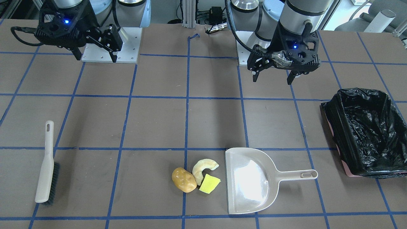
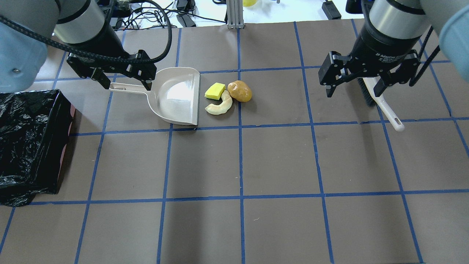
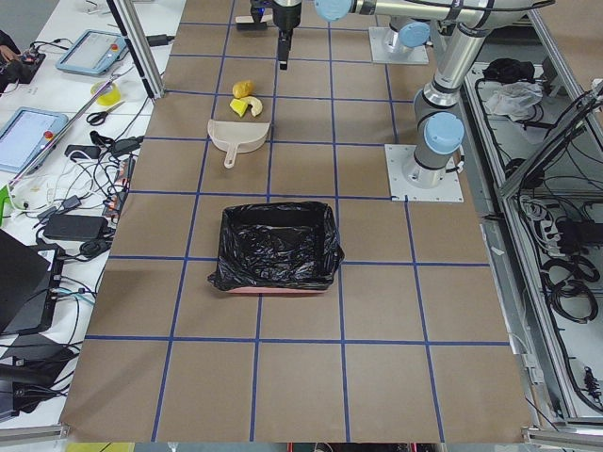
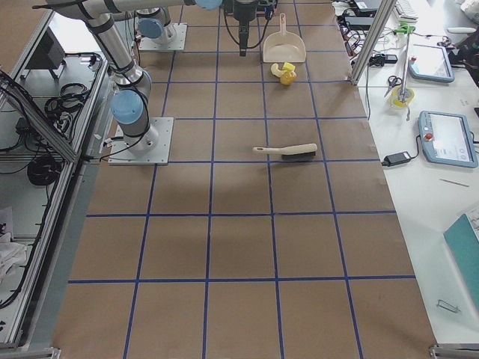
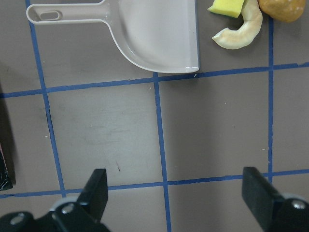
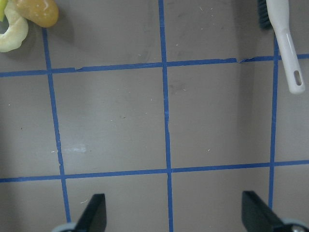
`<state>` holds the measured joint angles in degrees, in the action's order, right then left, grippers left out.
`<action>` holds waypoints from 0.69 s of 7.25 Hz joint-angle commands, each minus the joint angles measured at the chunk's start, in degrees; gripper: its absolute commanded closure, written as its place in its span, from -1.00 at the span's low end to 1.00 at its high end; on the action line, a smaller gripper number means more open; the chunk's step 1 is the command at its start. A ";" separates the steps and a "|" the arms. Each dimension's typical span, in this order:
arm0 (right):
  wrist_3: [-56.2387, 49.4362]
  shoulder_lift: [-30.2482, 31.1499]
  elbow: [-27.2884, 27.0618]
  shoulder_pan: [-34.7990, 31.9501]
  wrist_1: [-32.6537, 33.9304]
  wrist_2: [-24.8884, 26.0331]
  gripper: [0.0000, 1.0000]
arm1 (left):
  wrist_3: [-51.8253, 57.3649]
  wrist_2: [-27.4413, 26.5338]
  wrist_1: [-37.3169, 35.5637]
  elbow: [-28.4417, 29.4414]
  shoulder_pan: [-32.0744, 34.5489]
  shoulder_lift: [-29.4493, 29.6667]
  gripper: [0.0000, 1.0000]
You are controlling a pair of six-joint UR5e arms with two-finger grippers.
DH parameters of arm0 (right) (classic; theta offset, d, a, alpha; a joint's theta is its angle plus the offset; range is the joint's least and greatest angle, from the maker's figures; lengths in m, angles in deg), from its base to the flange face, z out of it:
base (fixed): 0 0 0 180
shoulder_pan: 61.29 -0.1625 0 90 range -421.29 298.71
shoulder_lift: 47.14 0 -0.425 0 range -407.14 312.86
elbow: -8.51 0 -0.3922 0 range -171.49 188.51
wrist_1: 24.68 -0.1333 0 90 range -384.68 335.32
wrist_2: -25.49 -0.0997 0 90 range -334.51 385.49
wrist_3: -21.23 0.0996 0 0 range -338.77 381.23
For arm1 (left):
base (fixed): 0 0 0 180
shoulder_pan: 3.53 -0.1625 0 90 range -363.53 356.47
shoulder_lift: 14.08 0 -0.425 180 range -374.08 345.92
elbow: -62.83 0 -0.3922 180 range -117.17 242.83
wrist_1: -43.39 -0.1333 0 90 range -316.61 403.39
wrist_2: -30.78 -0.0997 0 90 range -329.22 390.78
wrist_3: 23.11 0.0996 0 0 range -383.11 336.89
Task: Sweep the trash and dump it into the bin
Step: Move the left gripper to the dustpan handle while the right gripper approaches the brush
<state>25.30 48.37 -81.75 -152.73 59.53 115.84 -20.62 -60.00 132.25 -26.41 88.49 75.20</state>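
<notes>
The trash lies in a tight group on the table: a golden-brown potato-like lump (image 1: 183, 180) (image 2: 239, 91), a pale crescent (image 1: 203, 168) (image 2: 220, 106) and a yellow wedge (image 1: 209, 183) (image 2: 215, 90). The bin (image 1: 365, 130) (image 2: 25, 143), lined with a black bag, stands at the table's end on my left. My left gripper (image 2: 126, 84) (image 1: 272, 78) is open and empty, hovering above bare table on my side of the dustpan. My right gripper (image 2: 350, 97) (image 1: 95, 58) is open and empty, hovering near the brush. The left wrist view shows the crescent (image 5: 240, 34). The right wrist view shows the lump (image 6: 37, 12).
A beige dustpan (image 1: 251, 181) (image 2: 176, 96) (image 5: 154, 34) lies flat, its open mouth right beside the trash and its handle towards the bin. A beige brush with dark bristles (image 1: 47, 165) (image 2: 381, 104) (image 6: 285, 43) lies on the table's right side.
</notes>
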 commanded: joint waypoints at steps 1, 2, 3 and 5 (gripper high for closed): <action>-0.47 0.03 -0.09 0.30 -0.10 0.78 -1.00 | 0.40 -0.01 -0.09 -0.23 -0.52 1.50 -1.00; -0.64 -0.15 -0.79 1.26 -0.02 5.84 -1.00 | 0.32 0.08 -0.09 -0.49 -0.70 2.99 -1.00; -2.38 -0.15 -2.62 4.23 0.42 7.63 -1.00 | 0.32 -0.01 -0.70 -0.58 -0.70 4.66 -1.00; -17.89 -0.15 -3.25 12.21 0.95 6.86 -1.00 | 1.89 -0.88 -10.06 -0.41 -2.54 10.01 -1.00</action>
<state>16.09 48.23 -84.54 -145.66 60.21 122.79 -19.91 -60.23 127.41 -26.89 87.01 81.85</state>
